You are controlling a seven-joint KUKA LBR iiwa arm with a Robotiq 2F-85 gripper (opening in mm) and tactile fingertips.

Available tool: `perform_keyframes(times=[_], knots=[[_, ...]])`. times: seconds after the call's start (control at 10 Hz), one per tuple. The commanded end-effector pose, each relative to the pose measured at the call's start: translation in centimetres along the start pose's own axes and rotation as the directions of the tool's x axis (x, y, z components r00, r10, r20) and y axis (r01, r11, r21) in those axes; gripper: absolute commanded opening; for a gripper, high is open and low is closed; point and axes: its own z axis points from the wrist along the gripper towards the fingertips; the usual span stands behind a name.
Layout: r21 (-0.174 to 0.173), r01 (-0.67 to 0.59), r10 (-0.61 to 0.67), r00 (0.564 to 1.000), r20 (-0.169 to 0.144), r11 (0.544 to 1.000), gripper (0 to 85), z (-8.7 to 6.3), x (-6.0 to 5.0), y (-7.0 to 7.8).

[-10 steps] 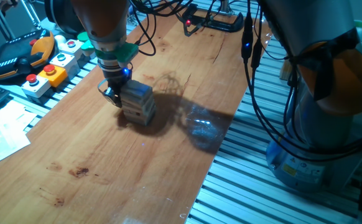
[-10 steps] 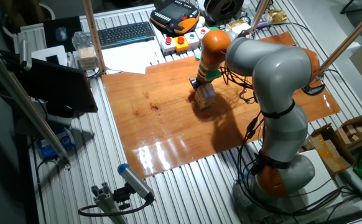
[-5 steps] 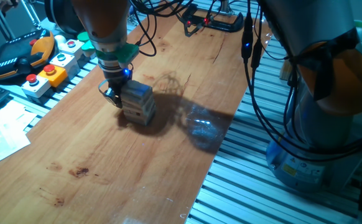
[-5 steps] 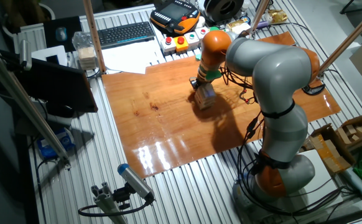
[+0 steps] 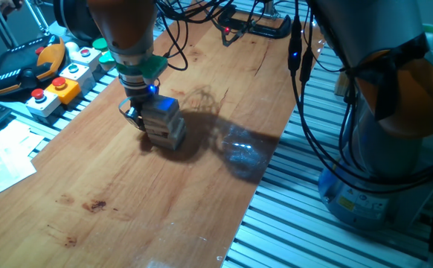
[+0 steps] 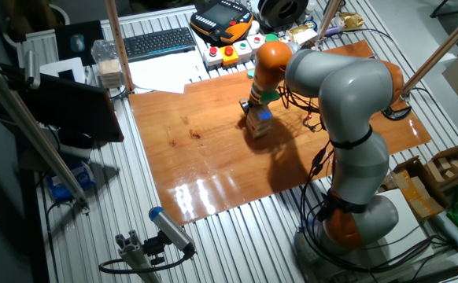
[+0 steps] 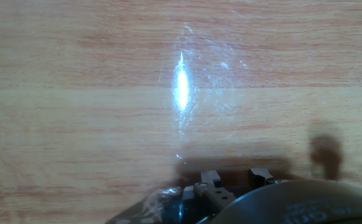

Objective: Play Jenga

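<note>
A glossy orange-brown wooden board point(image 5: 164, 186) lies on a ribbed aluminium table point(image 6: 237, 236), with cables draped across the far end. You are looking at one large grey and orange arm point(image 6: 347, 102) bent down over the board.

In one fixed view, the Jenga tower point(image 5: 166, 125) stands upright on the board, a little toward 11 o'clock of the board's middle. It is a small stack of pale blocks in crosswise layers, and a blue glow falls on its top. In the other fixed view the tower point(image 6: 259, 122) sits close to the board's middle, right under the arm's wrist.

Your gripper point(image 5: 138, 115) hangs straight down at the tower's 9 o'clock side, touching or just beside its upper layers. A dark finger point(image 5: 132, 115) shows against the tower's left face. The fingers stand a little open, but you cannot tell whether they hold a block; the tower hides most of them.

The hand view shows only bare wood grain with a bright glare streak, and dark gripper parts point(image 7: 231, 190) at 6 o'clock.

At 10 o'clock, off the board, push-button boxes point(image 5: 60, 85) with red and green buttons sit in a row, beside an orange and black handheld pendant point(image 5: 23, 67). White papers point(image 5: 1, 160) lie at 8 o'clock. No containers with contents are clear enough to describe.
</note>
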Motion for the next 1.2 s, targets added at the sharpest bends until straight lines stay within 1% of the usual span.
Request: perform_keyframes(times=[0.0, 1.1], knots=[[0.000, 0.000, 0.000, 1.000, 0.001, 1.000, 1.0, -0.07, -0.05, 0.03], [0.008, 0.001, -0.001, 1.000, -0.001, 1.000, 1.0, -0.22, -0.44, 0.18]])
